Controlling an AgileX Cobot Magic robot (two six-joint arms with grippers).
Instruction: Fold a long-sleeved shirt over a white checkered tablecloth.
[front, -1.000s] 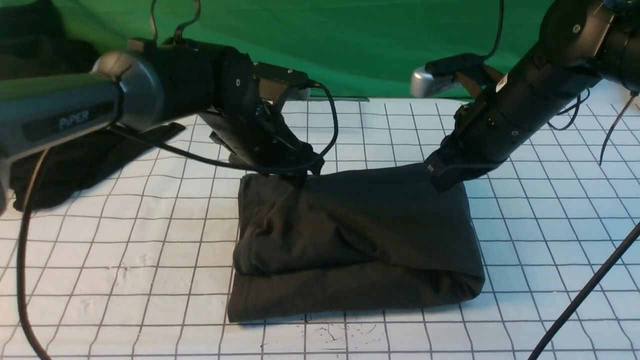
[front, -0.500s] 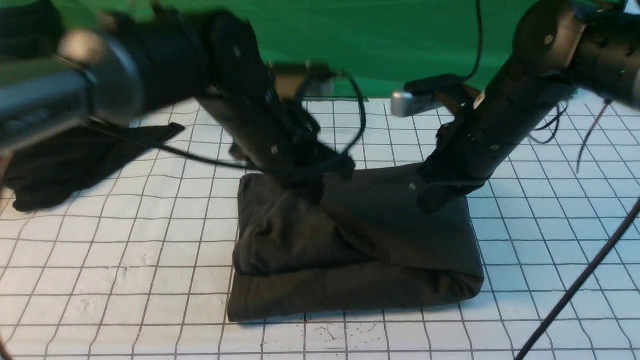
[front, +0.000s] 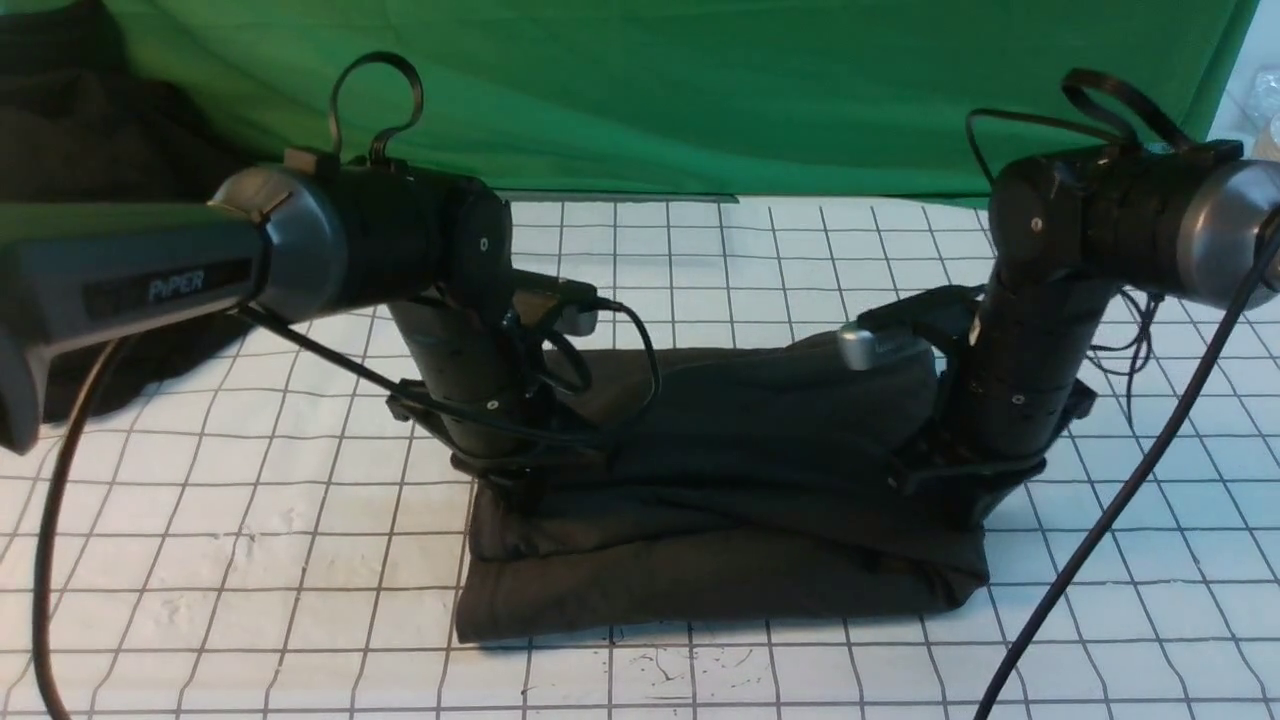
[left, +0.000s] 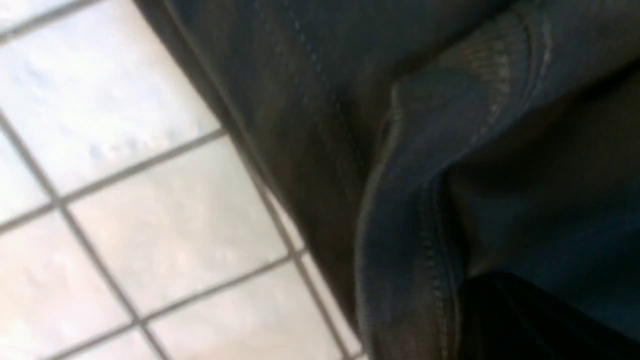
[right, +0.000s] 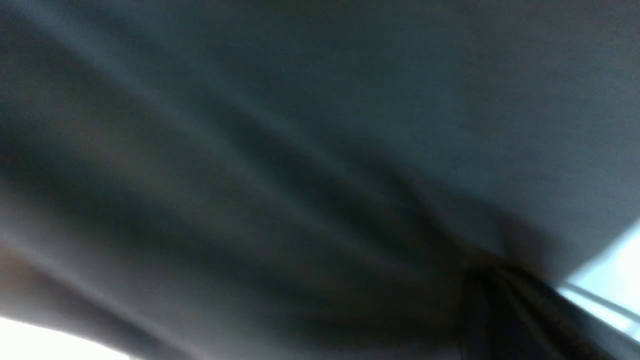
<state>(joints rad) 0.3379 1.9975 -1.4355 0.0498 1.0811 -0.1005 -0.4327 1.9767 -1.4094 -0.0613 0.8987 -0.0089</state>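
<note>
Left pincer (front: 515, 485) and right pincer (front: 965, 500), both closed, press down on the folded long-sleeved shirt (front: 720, 500); whether they pinch cloth is unclear. It lies mid white checkered tablecloth (front: 250, 540); green backdrop (front: 700, 90) behind.

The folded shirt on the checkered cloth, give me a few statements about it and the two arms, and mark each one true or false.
1. The long-sleeved shirt lies folded in a thick bundle on the white checkered tablecloth. True.
2. The left gripper is down at the bundle's left end. True.
3. The right gripper hangs high above the green backdrop. False: it is down at the bundle's right end.
4. The shirt hangs off the table's near edge. False: checkered cloth shows in front of it.
5. A second dark garment lies at the far left. True.
</note>
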